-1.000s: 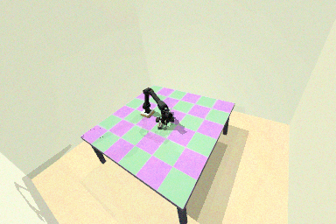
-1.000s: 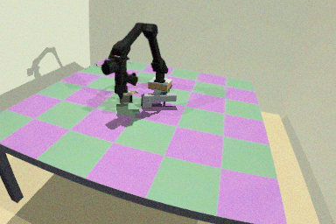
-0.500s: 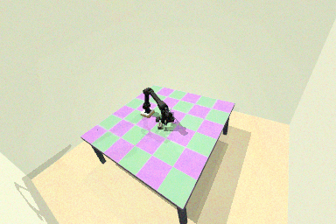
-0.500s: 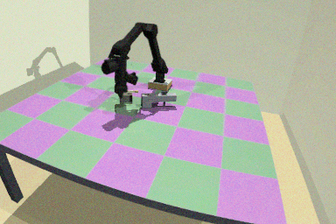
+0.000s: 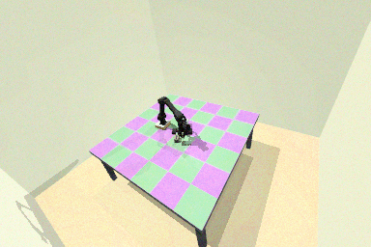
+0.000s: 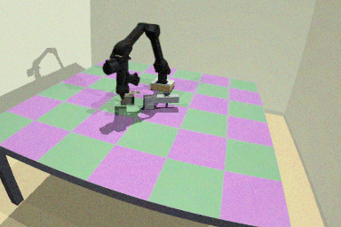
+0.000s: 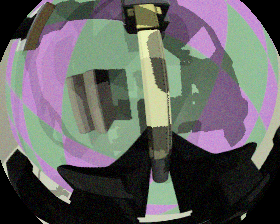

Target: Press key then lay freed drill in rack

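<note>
Since you're asking about the task's thing, look at the long pale yellow bar in the wrist view: it's right at your pincer, one end between the fingertips. So yeah, you're pinching that bar, but I can't tell whether it's the drill or the key. It reaches out ahead of the pincer toward a black block with a yellowish piece in it; can't tell if they touch.

Off to the left of the bar in your wrist view, apart from the fingers, there's a ridged grey-brown block. On the exterior view you've got a grey bracket-like part just beside the pincer, on the arm-base side. Can't make out which bit is the rack, sorry.

Further out, your black arm arches up and back to its pale base block, all on a green-and-purple checkered table.
</note>
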Robot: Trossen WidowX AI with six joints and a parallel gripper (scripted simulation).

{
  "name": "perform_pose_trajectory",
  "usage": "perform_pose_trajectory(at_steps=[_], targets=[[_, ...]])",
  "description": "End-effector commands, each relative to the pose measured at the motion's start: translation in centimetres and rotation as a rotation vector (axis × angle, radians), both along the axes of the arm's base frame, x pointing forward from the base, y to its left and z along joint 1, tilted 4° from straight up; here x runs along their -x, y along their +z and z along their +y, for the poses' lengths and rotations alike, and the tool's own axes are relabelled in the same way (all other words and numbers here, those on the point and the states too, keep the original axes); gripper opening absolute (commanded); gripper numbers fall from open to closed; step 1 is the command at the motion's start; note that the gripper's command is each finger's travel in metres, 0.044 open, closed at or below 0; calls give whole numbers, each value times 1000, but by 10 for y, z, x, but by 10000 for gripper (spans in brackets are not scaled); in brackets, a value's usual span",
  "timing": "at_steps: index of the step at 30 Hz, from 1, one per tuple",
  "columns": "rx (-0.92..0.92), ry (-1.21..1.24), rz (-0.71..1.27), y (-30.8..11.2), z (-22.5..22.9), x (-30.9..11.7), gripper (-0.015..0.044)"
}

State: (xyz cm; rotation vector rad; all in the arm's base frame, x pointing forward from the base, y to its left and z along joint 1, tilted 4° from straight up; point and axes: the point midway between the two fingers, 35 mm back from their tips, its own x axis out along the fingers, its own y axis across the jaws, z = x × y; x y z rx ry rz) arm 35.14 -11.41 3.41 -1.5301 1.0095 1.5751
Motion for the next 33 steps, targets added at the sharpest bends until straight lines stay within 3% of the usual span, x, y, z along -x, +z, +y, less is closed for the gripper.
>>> perform_pose_trajectory(at_steps=[1, 33], targets=[[3, -3, -5, 3, -1, -2, 0], [4, -3, -4, 5, -13, 10, 0]])
